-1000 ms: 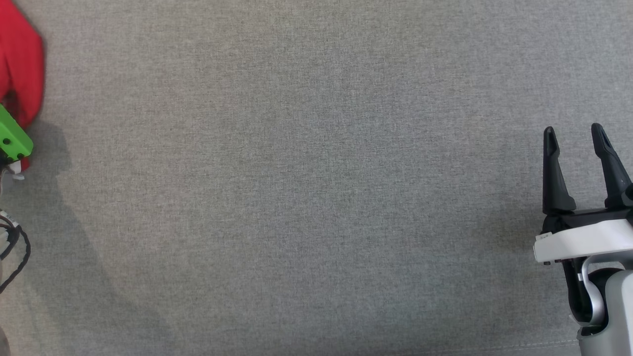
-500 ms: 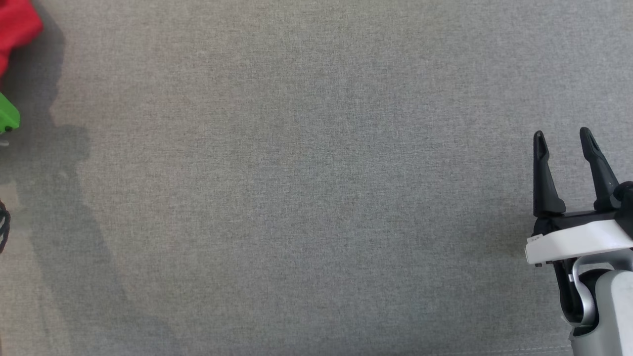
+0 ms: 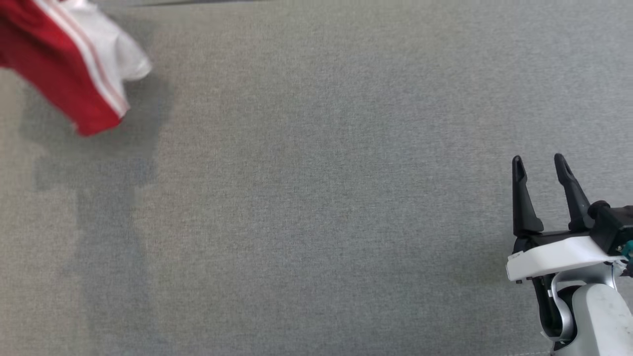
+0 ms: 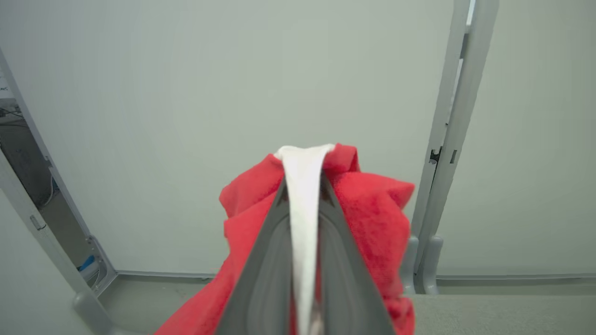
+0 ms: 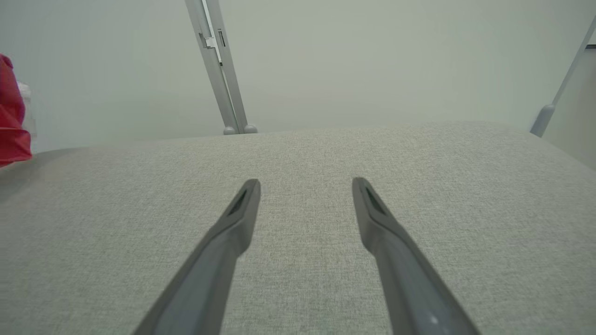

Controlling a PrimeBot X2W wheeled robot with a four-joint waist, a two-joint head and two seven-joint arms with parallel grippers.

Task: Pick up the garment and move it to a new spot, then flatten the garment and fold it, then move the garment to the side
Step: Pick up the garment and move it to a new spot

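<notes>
- Flat grey woven surface (image 3: 316, 198); smooth pale wall (image 5: 372, 56), grey metal post (image 5: 219, 70)
- Soft red garment (image 3: 59, 74), white-striped, at the far left, clamped in left gripper (image 4: 303, 184)
- Right gripper (image 3: 539, 163) jaws apart

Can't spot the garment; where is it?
The red-and-white garment is at the head view's upper left, pinched in the left tool, across the grey surface from the right tool.

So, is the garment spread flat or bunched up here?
Bunched. The left claw is shut on a white band of the red garment, with red folds heaped around its fingers.
</notes>
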